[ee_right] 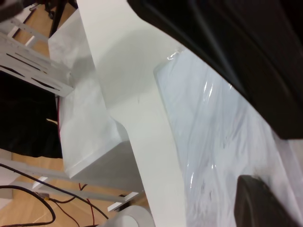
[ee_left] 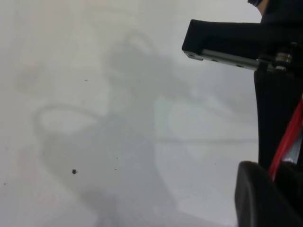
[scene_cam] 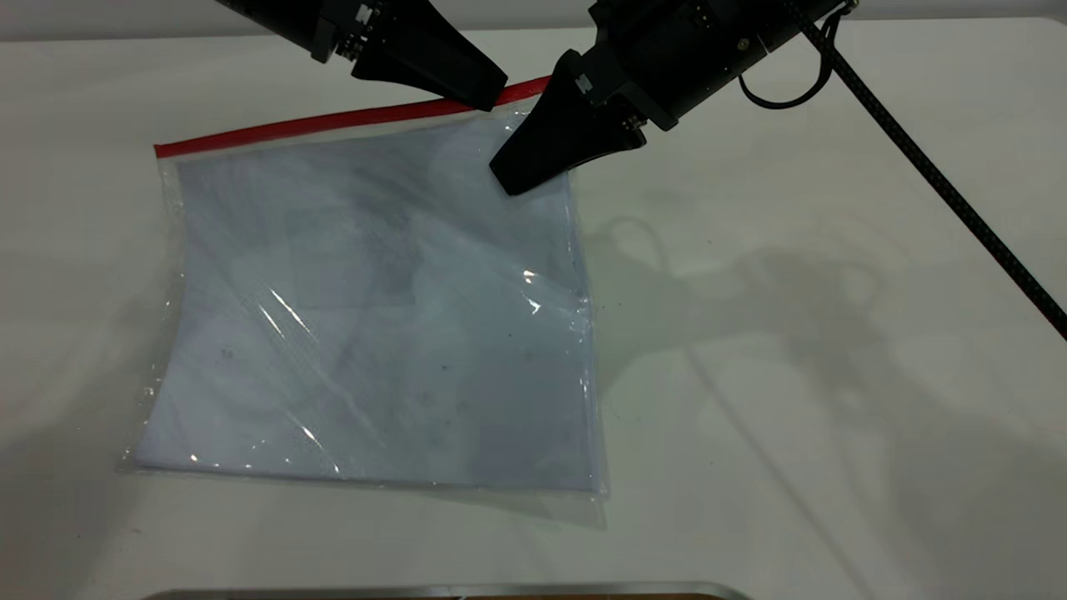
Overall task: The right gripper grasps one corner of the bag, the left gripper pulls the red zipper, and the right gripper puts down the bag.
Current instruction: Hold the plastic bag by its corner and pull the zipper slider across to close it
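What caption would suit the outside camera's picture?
Two robot grippers, left gripper and right gripper, meet at the red zipper end of a clear bag.

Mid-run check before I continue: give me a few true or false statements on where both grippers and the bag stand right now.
1. The bag is held up over the white table. True.
2. The left gripper is parked far from the red zipper. False: its tip sits at the zipper, near the right end.
3. The right gripper is at the bag's corner beside the zipper's right end. True.
4. The red zipper runs along the bag's near edge. False: it runs along the far edge, by the arms.
5. A black braided cable trails from the right gripper. True.
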### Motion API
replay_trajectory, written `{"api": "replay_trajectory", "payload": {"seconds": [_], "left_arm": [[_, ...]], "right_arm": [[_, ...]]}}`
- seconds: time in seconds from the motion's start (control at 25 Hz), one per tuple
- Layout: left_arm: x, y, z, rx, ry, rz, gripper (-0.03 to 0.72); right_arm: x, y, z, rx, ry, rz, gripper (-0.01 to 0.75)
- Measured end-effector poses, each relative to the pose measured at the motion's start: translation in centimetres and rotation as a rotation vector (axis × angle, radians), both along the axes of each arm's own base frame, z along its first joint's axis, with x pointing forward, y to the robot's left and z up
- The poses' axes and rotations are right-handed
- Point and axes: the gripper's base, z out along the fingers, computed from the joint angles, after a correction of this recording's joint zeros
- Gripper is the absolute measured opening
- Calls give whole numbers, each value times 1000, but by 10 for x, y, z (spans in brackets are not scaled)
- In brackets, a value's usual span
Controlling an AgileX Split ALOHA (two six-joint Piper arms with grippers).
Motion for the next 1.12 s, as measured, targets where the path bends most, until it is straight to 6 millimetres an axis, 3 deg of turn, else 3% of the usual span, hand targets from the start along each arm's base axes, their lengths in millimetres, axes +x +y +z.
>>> {"api": "replay_trajectory", "payload": {"seconds": [0.52, 1.12], "left_arm": [[7, 2, 2, 8, -37, 38, 68], [22, 54, -3, 61, -40, 133, 76]], "right_arm": [[10, -17, 17, 0, -73, -27, 33], [30, -45, 27, 100, -72, -160, 33]]}}
